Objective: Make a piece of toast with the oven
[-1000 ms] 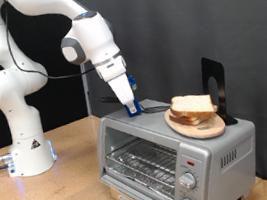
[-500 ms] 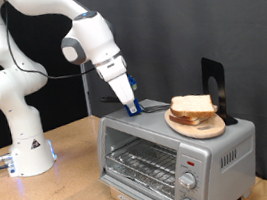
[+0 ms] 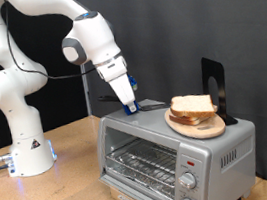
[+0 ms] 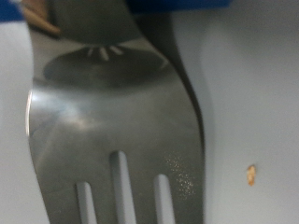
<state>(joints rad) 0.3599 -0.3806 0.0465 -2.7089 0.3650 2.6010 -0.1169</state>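
Black curtain [image 3: 212, 17] behind; wooden tabletop [image 3: 75, 149] below; even, soft light.

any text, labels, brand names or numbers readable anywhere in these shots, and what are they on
No text can be read in either view.
The oven: small marks around its two knobs in the exterior view, too small and blurred to read.
The fork filling the wrist view: bare metal, no stamp visible.
The gripper, the slices of bread and the wooden plate: no lettering shows.
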